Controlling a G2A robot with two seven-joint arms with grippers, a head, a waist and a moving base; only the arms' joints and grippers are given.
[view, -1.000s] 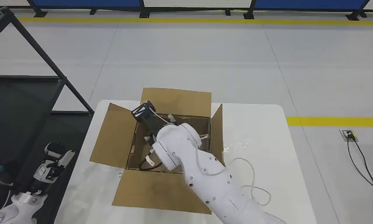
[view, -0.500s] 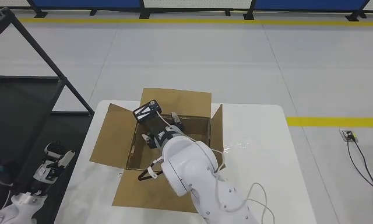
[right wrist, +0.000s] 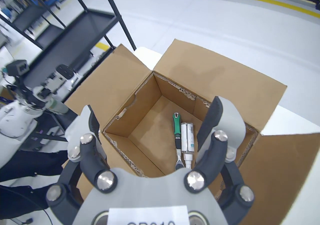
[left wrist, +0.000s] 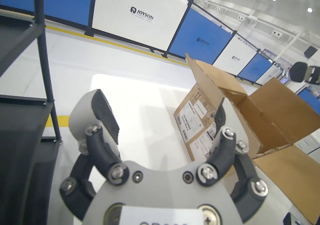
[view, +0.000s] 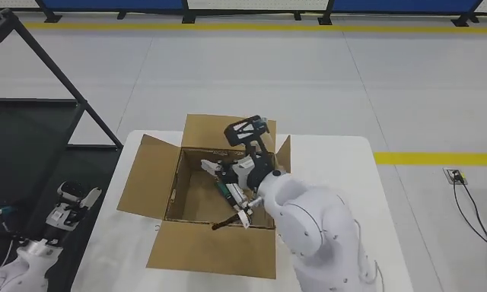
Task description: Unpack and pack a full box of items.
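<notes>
Right wrist view finds the right gripper [right wrist: 153,108], jaws apart and empty, shifted rightward across the box [right wrist: 220,78] to hover over the wrench [right wrist: 176,133] and bottle [right wrist: 187,137] lying just right of frame centre; folding the box's flaps in looks next.

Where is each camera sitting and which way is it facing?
Top view: above the arms, looking down at the white table and open brown cardboard box; the right arm over it.
Left wrist view: beside the table, facing the box's labelled outside past the open left gripper.
Right wrist view: above the box, looking in past the open right gripper.
Shared: all three show the box.
</notes>
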